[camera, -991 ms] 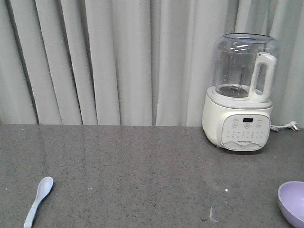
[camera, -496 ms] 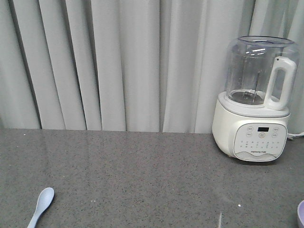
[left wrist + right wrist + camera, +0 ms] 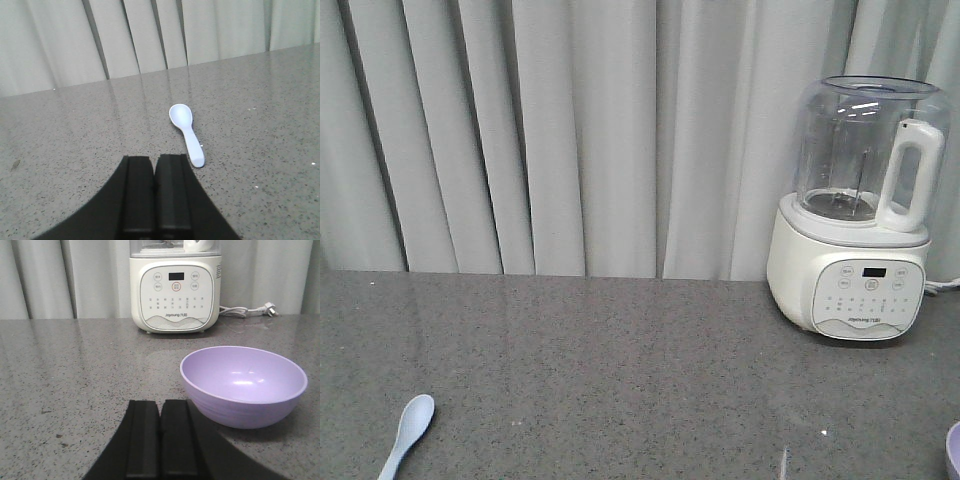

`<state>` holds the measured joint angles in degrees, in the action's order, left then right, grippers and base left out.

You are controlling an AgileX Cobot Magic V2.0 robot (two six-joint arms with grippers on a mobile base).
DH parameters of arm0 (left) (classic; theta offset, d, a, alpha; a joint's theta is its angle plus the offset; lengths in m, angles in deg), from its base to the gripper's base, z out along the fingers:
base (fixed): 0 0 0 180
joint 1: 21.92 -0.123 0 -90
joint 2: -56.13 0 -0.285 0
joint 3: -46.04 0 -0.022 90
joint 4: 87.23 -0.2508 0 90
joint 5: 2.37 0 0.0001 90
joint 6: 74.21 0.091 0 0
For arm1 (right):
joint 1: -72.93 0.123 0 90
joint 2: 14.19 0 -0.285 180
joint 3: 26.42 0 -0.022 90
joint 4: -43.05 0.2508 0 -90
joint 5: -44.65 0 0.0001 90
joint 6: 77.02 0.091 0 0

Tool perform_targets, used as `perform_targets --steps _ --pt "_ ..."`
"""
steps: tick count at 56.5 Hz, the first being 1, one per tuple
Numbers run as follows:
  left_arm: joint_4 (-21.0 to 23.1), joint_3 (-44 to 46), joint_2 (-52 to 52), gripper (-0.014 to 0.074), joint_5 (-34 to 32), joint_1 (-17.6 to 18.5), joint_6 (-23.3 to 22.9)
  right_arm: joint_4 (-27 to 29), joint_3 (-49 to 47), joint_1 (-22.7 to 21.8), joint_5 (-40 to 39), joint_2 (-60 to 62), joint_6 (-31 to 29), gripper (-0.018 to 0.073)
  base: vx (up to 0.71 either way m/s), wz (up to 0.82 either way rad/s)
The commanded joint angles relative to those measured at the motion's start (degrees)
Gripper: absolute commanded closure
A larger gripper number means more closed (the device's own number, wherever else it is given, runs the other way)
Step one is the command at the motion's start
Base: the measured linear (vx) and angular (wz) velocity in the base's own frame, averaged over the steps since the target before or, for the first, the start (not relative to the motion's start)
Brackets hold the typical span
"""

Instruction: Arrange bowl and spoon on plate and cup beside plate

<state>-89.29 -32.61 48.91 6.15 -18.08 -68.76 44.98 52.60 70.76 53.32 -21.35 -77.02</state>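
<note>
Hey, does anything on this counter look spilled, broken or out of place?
Nothing spilled or broken. The bowl sits upright and the spoon lies flat. Only oddity: the blender has its plug lying loose on the counter.

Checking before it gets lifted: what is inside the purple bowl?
Nothing shows inside the bowl: only bare purple wall with light glints. Its near wall hides part of the bottom, so something flat and low there cannot be ruled out.
</note>
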Motion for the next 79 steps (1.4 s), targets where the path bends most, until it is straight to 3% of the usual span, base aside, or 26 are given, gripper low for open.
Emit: perform_targets --steps 1,10,14,23,27,33,41,49,58,67,74,79 --pt "-0.1 1.7 1.0 0.0594 -4.8 -0.1 -0.4 -0.4 0.2 -0.3 -4.9 0.3 -0.7 0.0568 0.00 0.00" --pt "0.0 1.8 1.0 0.0594 -11.1 -0.1 -0.3 -0.3 0.2 -0.3 -7.5 0.3 -0.7 0.0568 0.00 0.00" --pt "0.2 1.8 1.0 0.0594 -15.7 -0.1 -2.2 -0.3 0.1 -0.3 -12.7 0.3 -0.8 0.0568 0.00 0.00" --pt "0.1 4.0 1.0 0.0594 -27.1 -0.1 -12.3 1.4 -3.1 -0.3 -25.4 0.3 0.0 0.0568 0.00 0.00" --pt "0.1 8.4 0.9 0.0594 -25.7 -0.1 -13.7 1.2 -8.1 -0.3 -22.8 0.2 -0.9 0.0568 0.00 0.00" --pt "0.1 20.1 -2.8 0.0594 -18.1 -0.1 -11.3 -0.4 -21.1 -0.3 -14.2 -4.0 -6.4 0.0568 0.00 0.00" --pt "0.0 35.7 -18.3 0.0594 -11.8 -0.1 -5.8 -0.4 -36.3 -0.3 -6.2 -17.1 -9.1 0.0568 0.00 0.00" --pt "0.1 45.4 -34.8 0.0594 -8.5 -0.1 -5.4 -0.3 -42.6 -0.2 -6.1 -28.5 -8.7 0.0568 0.00 0.00" --pt "0.1 46.7 -44.3 0.0593 -8.1 0.0 -5.4 1.5 -42.6 -0.2 -1.0 -36.1 -8.3 0.0568 0.00 0.00" --pt "0.1 46.7 -45.9 0.0564 -8.9 0.0 -5.4 1.3 -42.6 -0.2 2.1 -37.7 -8.3 0.0556 0.00 0.00" --pt "0.1 46.7 -45.9 0.0462 -9.7 0.0 -5.4 1.3 -42.6 -0.2 2.1 -37.7 -8.4 0.0496 0.00 0.00" --pt "0.1 46.7 -45.9 0.0348 -9.4 0.0 -5.4 1.7 -42.6 -0.2 1.9 -37.7 -8.3 0.0389 0.00 0.00"
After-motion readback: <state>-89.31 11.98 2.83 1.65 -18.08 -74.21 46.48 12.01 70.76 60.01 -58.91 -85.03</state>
